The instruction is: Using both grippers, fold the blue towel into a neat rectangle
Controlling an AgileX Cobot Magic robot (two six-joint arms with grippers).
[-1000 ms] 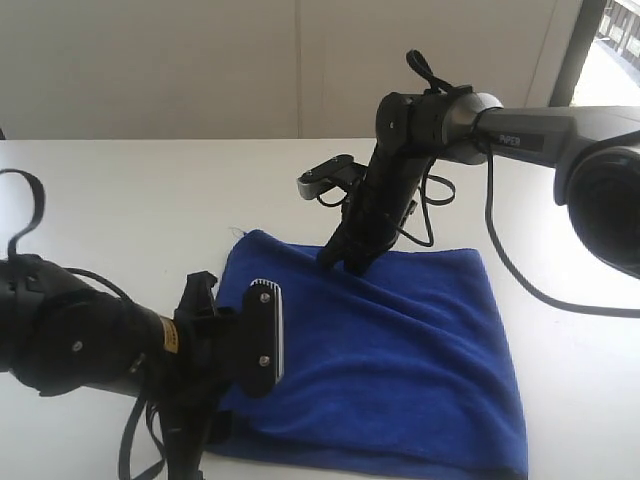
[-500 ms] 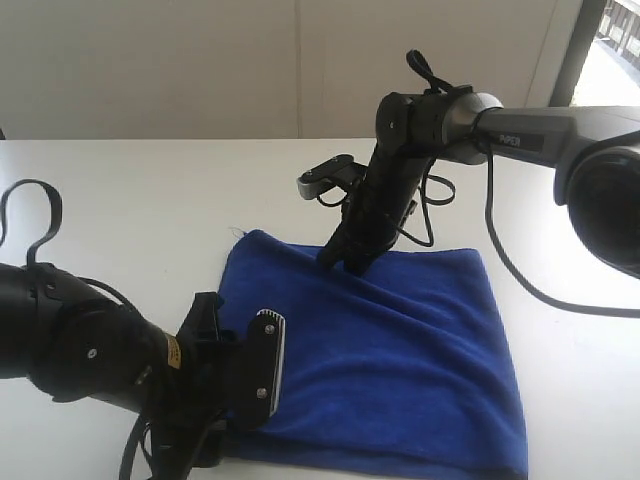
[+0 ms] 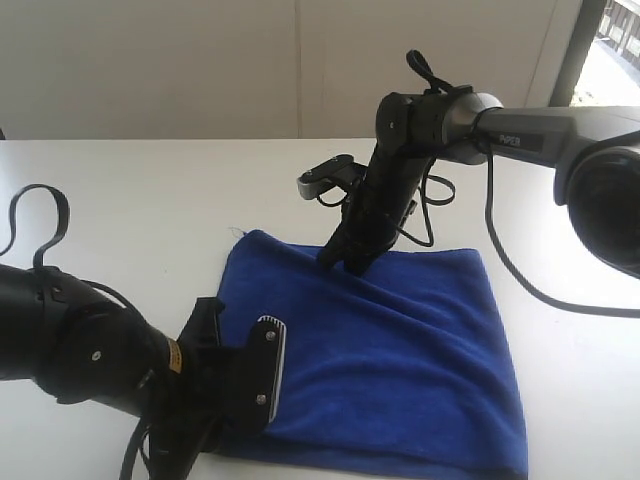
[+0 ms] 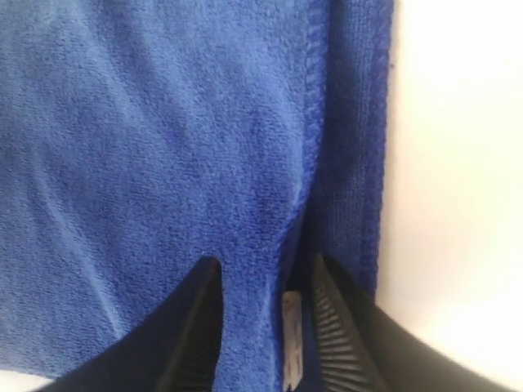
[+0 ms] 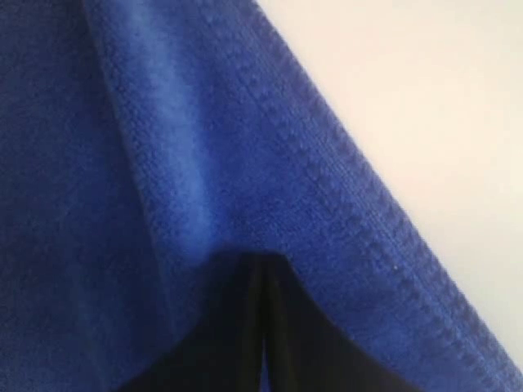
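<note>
Blue towel (image 3: 400, 340), one; left gripper (image 4: 265, 273), right gripper (image 5: 261, 265), two.

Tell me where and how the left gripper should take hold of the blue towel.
Grip the blue towel by its stitched hem, coming in from the bare table side. That doubled edge lies flat and sits between the left gripper's parted fingers.

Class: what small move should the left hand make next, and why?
Probably close the left hand: it stands open astride the hemmed edge of the deep-blue fuzzy microfibre towel, with cloth between its fingers, while the right hand pinches the far edge.
</note>
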